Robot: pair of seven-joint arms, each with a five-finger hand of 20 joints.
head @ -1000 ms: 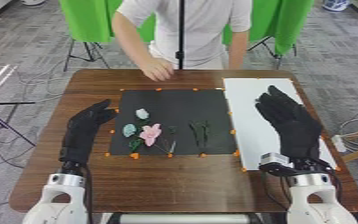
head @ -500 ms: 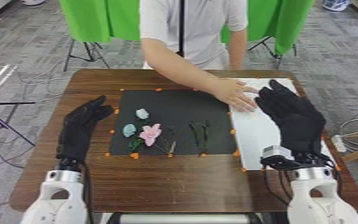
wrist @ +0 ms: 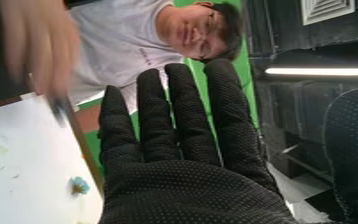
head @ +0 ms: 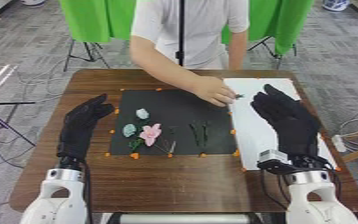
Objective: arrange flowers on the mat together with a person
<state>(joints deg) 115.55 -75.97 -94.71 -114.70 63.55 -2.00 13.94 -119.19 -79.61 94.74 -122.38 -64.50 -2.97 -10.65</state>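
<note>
Green cloth (head: 87, 20) is hanging beyond the brown table (head: 202, 185), and something is changing at its far side. A person's hand (head: 213, 91), which was at the table's far edge and then over the white sheet (head: 251, 120), is now drawing back toward the black mat (head: 171, 105). A small dark piece (head: 238, 96) is now showing at those fingertips; the person is probably taking it from the sheet to the mat, leaving the robot to answer it. The person is still pinching the piece.

The robot's right hand (head: 285, 117) is waiting over the sheet, fingers straight, holding nothing. Its left hand (head: 82, 122) is hovering loose and empty-fingered left of the mat. A pink flower (head: 150, 133), a white flower (head: 142, 113), a pale blue flower (head: 129, 130) and dark stems (head: 198, 132) are lying on the black mat. Orange bits are lining its edges, and grey floor (head: 24, 85) is spreading around the table.
</note>
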